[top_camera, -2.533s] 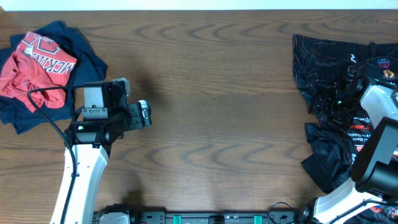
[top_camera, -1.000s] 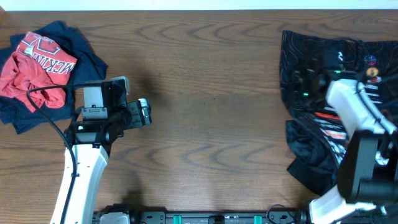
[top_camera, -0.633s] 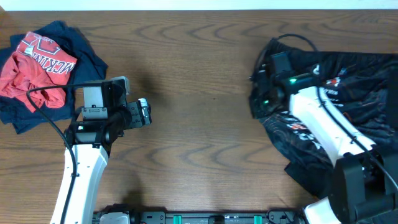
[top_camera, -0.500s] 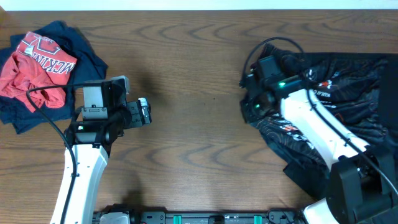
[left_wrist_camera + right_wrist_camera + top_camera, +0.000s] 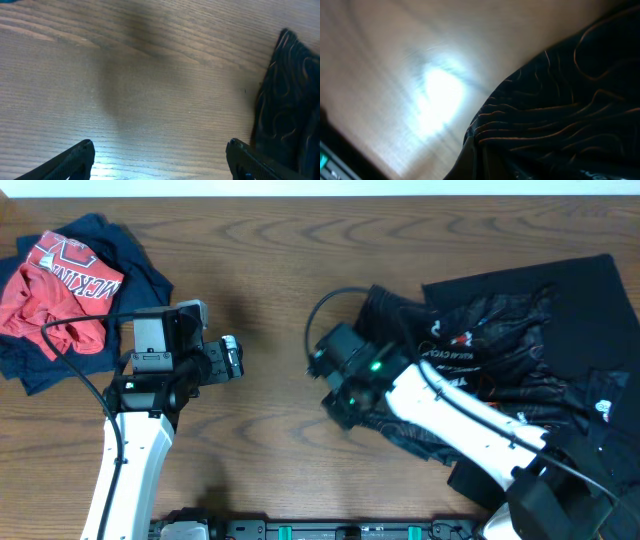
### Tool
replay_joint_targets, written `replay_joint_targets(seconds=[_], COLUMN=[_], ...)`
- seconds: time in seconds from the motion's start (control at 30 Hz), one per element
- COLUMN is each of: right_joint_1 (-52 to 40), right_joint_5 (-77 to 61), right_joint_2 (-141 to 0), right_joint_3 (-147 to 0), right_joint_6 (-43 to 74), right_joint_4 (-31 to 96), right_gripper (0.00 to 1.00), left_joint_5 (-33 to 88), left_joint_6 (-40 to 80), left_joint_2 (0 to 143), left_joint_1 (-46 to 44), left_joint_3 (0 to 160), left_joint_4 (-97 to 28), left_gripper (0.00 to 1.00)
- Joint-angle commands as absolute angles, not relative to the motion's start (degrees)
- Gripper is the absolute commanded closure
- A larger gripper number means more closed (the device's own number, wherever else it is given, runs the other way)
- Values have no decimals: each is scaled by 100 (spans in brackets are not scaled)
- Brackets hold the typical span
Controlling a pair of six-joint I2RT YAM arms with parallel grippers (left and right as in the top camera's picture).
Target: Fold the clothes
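- Concerns the black cycling jersey with thin contour-line print (image 5: 470, 370), lying rumpled and only part-spread over the right half of the brown wood-grain tabletop (image 5: 280, 270), with its leading edge near centre.
- Reaches low over that leading edge with the right gripper (image 5: 338, 402). Judged purpose: to bring the jersey onto open tabletop, where flattening and folding are possible.
- Shows shut jaws at the bottom of the right wrist view. Fabric puckers toward the lower frame edge there, so probably pinching the jersey hem, though not confirmed.
- Holds the left gripper (image 5: 160, 167) left of centre above bare wood, jaws spread wide and gripping nothing. Judged to be placed ready to take the opposite hem.
- Puts the jersey edge at the right of the left wrist view, near the right-hand jaw but not touching it.
- Stores the red shirt with white lettering (image 5: 60, 285) and the navy garment (image 5: 135, 260) in a heap at the far-left corner, clear of the working area.
- Next requirement, as judged: spread the jersey flat before any fold. Risk: cloth bunched under the right arm.
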State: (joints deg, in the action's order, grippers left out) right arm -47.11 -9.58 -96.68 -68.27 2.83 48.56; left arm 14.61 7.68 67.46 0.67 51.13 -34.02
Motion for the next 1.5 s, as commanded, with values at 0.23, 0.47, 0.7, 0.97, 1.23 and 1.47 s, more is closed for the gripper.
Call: replay_joint_targets(seconds=[0.23,0.47,0.7,0.97,1.23,1.47], right_joint_1=[-5833,-6394,-6101,-4722,-2995,-1129], right_joint_5=[-1232,-1398,-550,-294,-132,-475], right_joint_2=[-9692,-10055,-10213,-10184,-10180,-10245], right_joint_3=[-6810,-6803,-6823,-7428,-7859,-7819], right_joint_6=[-137,-121,489,558,836,1111], right_joint_4=[4912,4925,4923,5236,5288,5677], right_gripper=[99,99,4,25,73,99], left_joint_5=[1450,1452,1450,1450,1450,1448], left_joint_6=[825,825,825,825,823,823], left_joint_2=[6751,6751,6751,6751,6751,6753], left_joint_1=[95,95,95,95,95,95], left_joint_3=[5172,5172,5172,5172,5172,5172], left_joint_4=[-3367,-3350,-3345,-3323,-3286,-3240], left_gripper=[15,14,14,15,15,15])
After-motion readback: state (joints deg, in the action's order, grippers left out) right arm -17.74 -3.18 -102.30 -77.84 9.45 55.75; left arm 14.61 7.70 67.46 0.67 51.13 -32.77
